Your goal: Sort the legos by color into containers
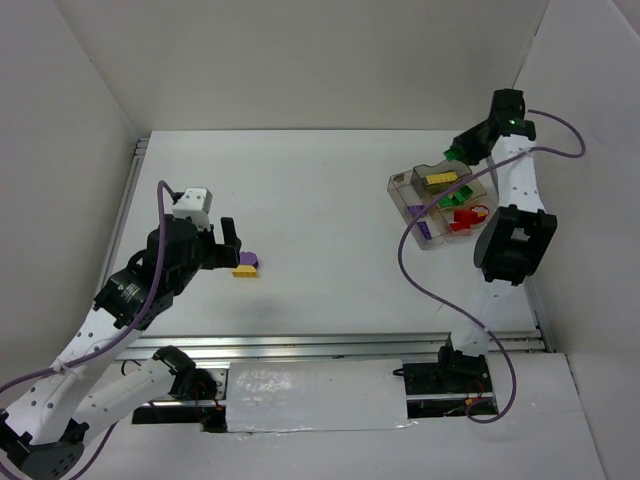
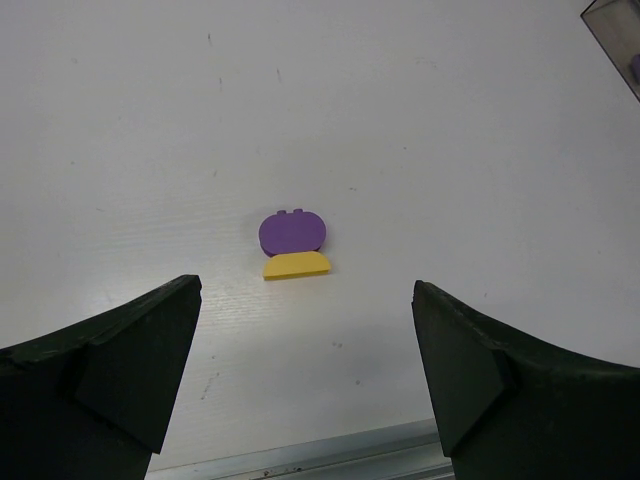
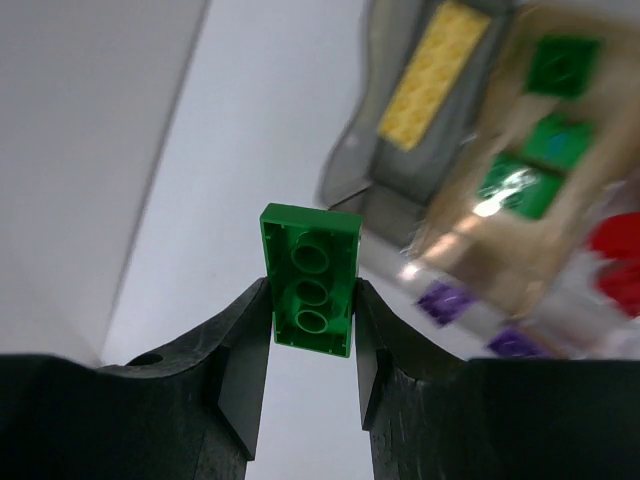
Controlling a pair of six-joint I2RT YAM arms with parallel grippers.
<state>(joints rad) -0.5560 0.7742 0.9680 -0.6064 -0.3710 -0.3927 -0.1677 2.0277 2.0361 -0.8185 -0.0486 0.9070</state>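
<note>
While in right fingers [image 3: 235, 370] | green brick [image 3: 310, 280]; rectangular; three underside tubes

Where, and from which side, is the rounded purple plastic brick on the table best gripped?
Probably grip the rounded purple plastic brick from above, across its two curved ends: it lies flat, and the small yellow plastic brick touches its near edge, blocking that side.
</note>
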